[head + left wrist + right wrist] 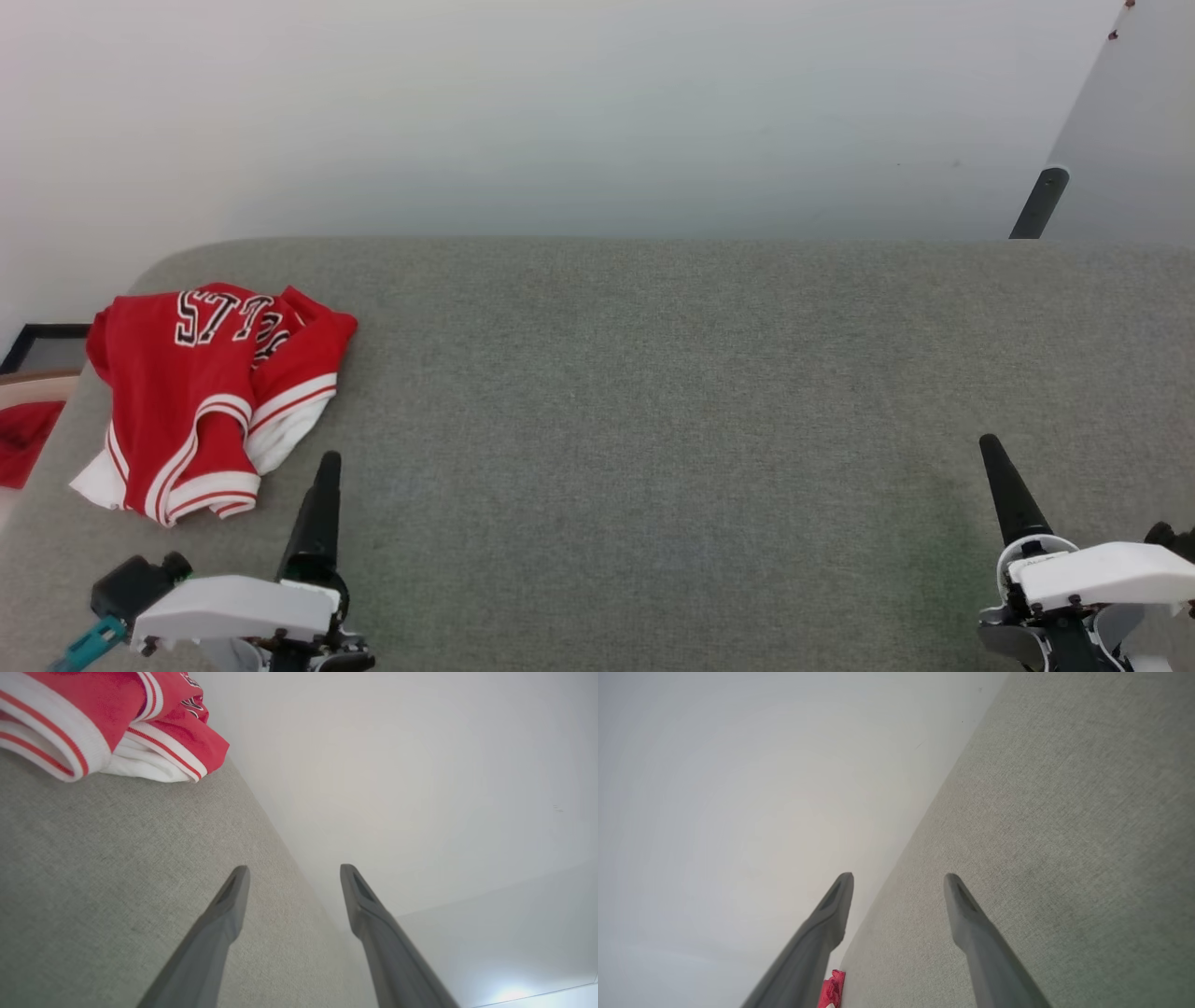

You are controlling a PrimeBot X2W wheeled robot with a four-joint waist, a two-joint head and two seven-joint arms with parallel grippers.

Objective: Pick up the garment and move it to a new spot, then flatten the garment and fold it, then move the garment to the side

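the garment [210,392] is sitting bunched up at the far left corner of the grey surface [653,373], black letters showing on top, striped trim toward the front. left hand [294,870] is just beside its near edge, not touching, fingers spread wide, holding nothing. right hand [899,877] is well apart over on the right side, also wide open and empty

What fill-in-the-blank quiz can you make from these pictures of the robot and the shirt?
1. The garment is mostly ____ with white striped trim.
2. The left gripper and the right gripper each have jaws wide ____, holding nothing.
3. In the head view, the garment lies at the grey fabric surface's ____ end.
Missing words: red; open; left.
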